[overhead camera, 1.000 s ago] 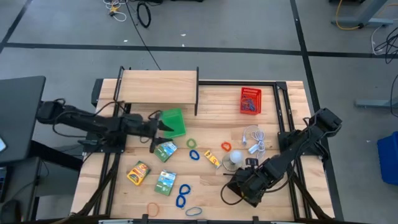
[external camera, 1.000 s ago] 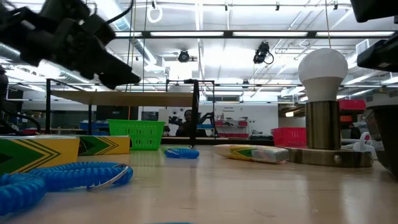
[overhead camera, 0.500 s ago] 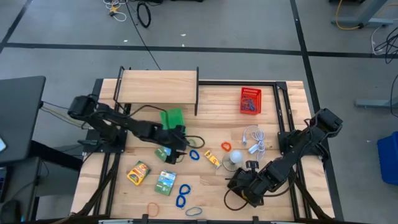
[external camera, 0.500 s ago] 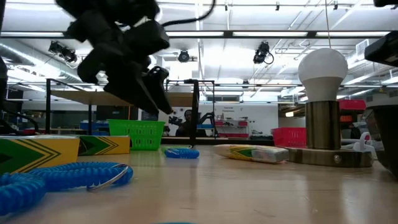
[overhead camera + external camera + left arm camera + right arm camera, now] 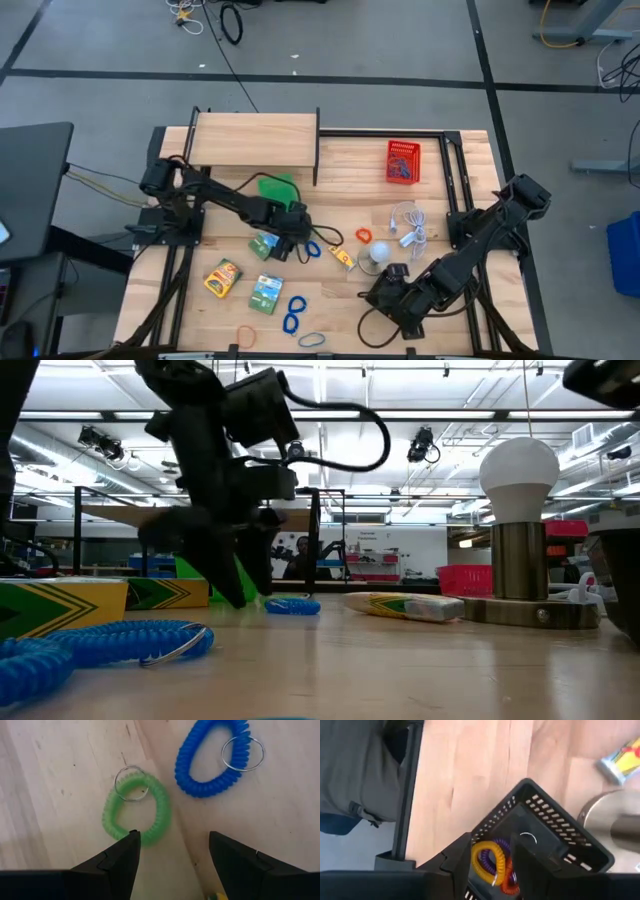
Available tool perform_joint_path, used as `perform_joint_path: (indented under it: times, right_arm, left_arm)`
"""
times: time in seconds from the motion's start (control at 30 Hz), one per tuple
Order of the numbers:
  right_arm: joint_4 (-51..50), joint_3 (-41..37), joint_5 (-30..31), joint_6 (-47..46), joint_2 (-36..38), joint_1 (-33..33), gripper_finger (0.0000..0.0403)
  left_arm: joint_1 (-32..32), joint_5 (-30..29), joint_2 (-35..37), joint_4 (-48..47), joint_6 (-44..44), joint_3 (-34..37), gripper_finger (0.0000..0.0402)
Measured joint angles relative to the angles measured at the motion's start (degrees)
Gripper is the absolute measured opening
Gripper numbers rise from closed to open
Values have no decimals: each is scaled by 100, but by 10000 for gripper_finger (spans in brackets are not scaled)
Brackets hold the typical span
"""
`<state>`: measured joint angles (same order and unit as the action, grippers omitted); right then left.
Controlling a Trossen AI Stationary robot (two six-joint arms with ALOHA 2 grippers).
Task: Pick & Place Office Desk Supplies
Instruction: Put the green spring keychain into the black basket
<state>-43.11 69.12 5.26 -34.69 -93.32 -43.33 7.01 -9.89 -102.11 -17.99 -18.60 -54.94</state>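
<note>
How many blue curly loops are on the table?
3. One blue loop lies mid-table by the left end effector. A second blue loop and a third blue loop sit together near the front edge. Others may be hidden.

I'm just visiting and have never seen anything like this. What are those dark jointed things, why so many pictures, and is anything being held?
Those are two robot arms at a wooden table, each ending in a two-finger gripper. One picture looks straight down, one looks level across the tabletop, and two come from cameras on the arms' wrists.

The left gripper is open, holding nothing, poised over a green coil loop that lies next to a blue coil loop.

The right gripper sits at the table's front. Its wrist camera shows its fingers partly open above a black mesh basket with coloured loops inside.

Also on the table: printed packets, a red basket, a green basket and a white ball-shaped lamp.
</note>
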Motion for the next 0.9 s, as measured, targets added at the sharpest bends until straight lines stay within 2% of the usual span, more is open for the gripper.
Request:
perform_joint_path:
  times: [0.37, 0.63, 0.77, 0.9]
  right_arm:
    - [98, 37, -17, 242, 11, 76, 132]
    - [96, 37, -15, 242, 11, 83, 132]
    - [96, 37, -13, 242, 11, 83, 133]
    - [96, 37, -11, 242, 11, 83, 133]
  left_arm:
    - [-84, -186, -87, -10, -339, -91, 218]
    - [-23, -651, -99, 250, -680, -86, 217]
    - [-37, -559, -100, 332, -948, -85, 216]
    - [-103, -38, -100, 253, -987, -83, 209]
